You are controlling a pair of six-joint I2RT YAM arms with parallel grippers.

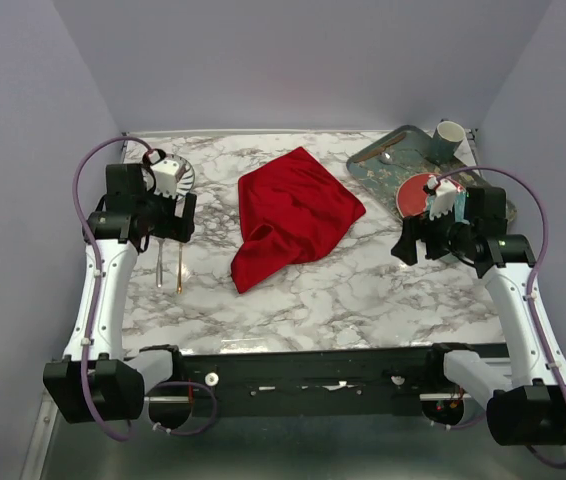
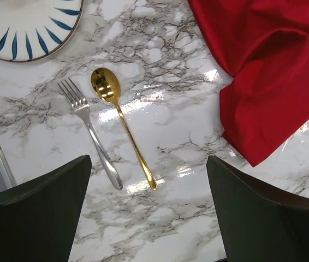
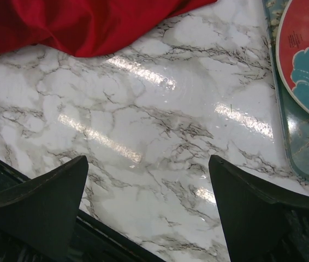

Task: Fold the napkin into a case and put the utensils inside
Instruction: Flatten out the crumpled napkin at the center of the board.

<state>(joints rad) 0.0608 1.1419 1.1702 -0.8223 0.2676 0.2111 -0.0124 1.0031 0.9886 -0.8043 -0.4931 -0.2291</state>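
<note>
1. Top external view: the red napkin (image 1: pixel 298 215) lies in a loose, rumpled heap near the middle of the white marble worktop (image 1: pixel 363 290). It is not folded into a case. One corner points toward the back wall, and a narrower lobe reaches toward the near edge.
2. The left pincer (image 1: pixel 160 225) hovers over the left side of the worktop. Its fingers are spread wide with nothing between them.
3. In the left wrist view, the gold spoon (image 2: pixel 123 128) and the silver fork (image 2: pixel 91 134) lie side by side on bare marble, close but not touching. The bowl and the tines point toward a white plate with blue rays (image 2: pixel 18 30), and the handles point toward the pincer.
4. The spoon lies between the fork and the napkin, and a strip of bare marble separates it from the cloth. Neither utensil touches the plate.
5. The right pincer (image 1: pixel 431 240) hovers over the right side of the worktop, also spread wide and holding nothing. Its wrist view shows only bare marble between the fingers. The napkin's edge sits at the upper left of that view.
6. A teal patterned tray (image 1: pixel 378 165) sits in the back right corner. It carries a round red plate with a teal flower (image 1: pixel 418 190) and an upright pale cup (image 1: pixel 450 140) at its far end.
</note>
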